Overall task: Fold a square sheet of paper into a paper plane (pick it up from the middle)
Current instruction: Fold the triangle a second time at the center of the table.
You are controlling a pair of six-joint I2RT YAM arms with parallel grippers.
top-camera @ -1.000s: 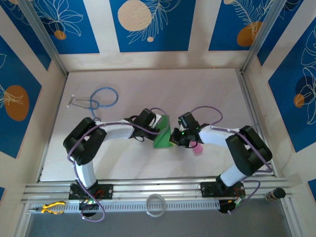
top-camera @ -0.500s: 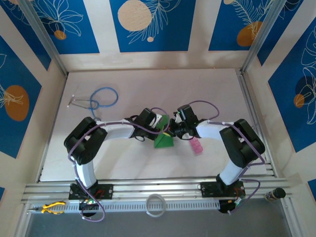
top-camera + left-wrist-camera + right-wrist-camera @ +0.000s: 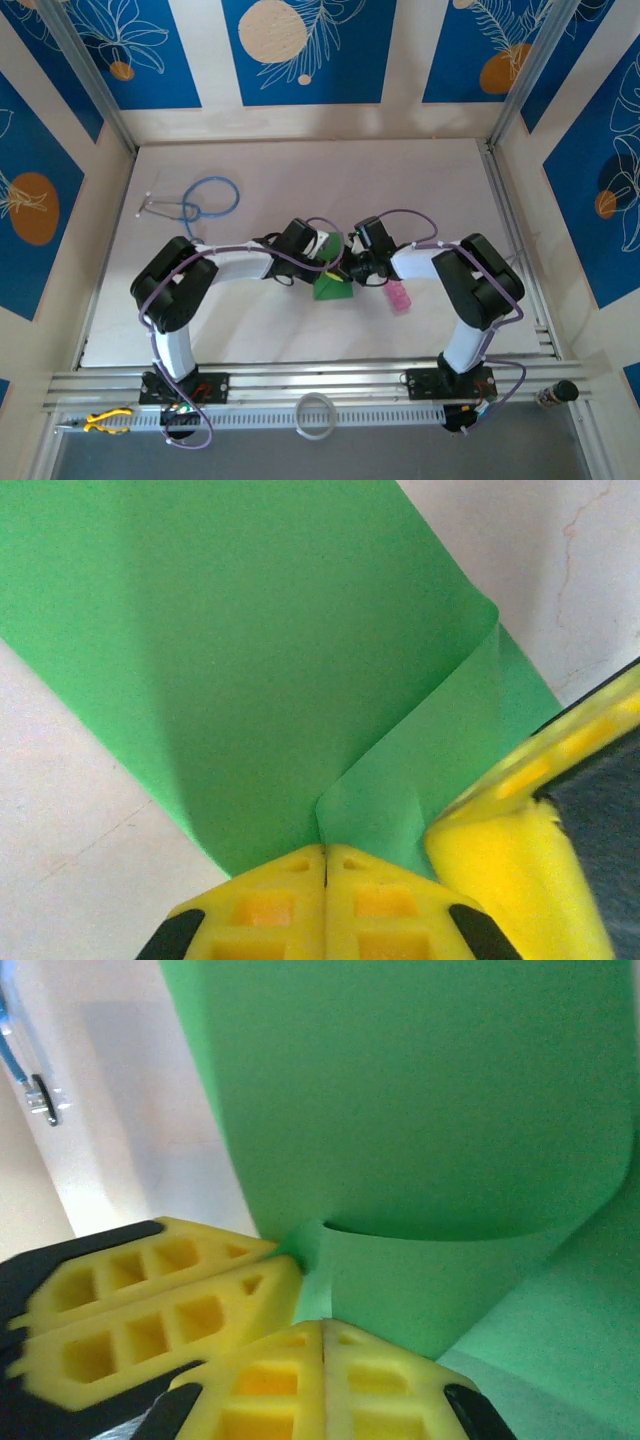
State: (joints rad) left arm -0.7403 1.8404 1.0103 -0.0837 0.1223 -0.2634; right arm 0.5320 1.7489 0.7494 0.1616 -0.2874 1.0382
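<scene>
The square sheet of paper (image 3: 330,287) is bright green and stands bent into a small triangular shape at the table's middle; no paper plane form shows. My left gripper (image 3: 315,269) and right gripper (image 3: 347,270) meet tip to tip at about its middle. In the left wrist view the left gripper (image 3: 325,855) is shut on the paper's (image 3: 250,650) lower corner, with a right finger (image 3: 510,850) pressed against it. In the right wrist view the right gripper (image 3: 322,1332) is shut on the curled green paper (image 3: 430,1110), with the left fingers (image 3: 150,1305) beside it.
A small pink bottle (image 3: 399,296) lies just right of the paper under the right arm. A blue-tubed stethoscope (image 3: 200,200) lies at the back left of the white table (image 3: 300,180). Metal rails run along the table's near and right edges.
The right gripper has swung left until it meets the left gripper. The green paper kept about the same size and outline.
</scene>
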